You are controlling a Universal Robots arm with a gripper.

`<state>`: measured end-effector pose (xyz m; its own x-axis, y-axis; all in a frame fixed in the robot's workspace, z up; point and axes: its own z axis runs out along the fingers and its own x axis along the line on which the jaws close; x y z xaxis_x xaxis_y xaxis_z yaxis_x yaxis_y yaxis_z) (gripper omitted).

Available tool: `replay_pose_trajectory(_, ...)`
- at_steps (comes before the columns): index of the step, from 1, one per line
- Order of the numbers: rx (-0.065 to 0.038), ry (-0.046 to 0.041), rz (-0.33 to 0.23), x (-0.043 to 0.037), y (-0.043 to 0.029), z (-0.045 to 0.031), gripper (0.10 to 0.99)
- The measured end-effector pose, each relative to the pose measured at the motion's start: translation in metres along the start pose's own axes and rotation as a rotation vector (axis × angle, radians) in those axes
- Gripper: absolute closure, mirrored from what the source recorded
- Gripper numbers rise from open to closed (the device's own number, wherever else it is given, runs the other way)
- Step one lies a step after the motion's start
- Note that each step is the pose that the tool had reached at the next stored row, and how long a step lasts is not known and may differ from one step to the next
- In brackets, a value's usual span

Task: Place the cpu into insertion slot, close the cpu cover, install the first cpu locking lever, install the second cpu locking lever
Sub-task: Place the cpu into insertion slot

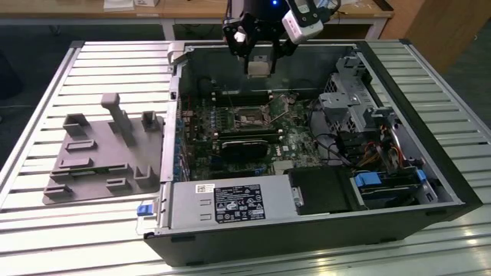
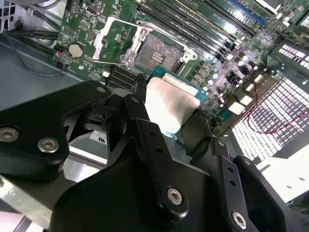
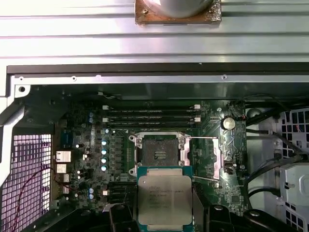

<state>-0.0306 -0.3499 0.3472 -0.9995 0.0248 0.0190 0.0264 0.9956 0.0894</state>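
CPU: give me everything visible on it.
The cpu is a flat square chip with a dull silver metal lid carrying faint print and a green board edge around it. The hand is shut on two opposite edges, with the lid facing both wrist views. It hangs in the air clear of the empty slot, not seated.

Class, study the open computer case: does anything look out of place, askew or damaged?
No damage shows. The insertion slot sits empty with the cpu cover swung open beside it; the cpu is clamped in the gripper above the board, not seated.
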Motion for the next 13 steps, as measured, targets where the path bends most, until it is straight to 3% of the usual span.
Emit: replay_pose_trajectory(13, 0.000, -0.0009, 0.010, -0.0002, -0.0010, 0.0113, 0.549)
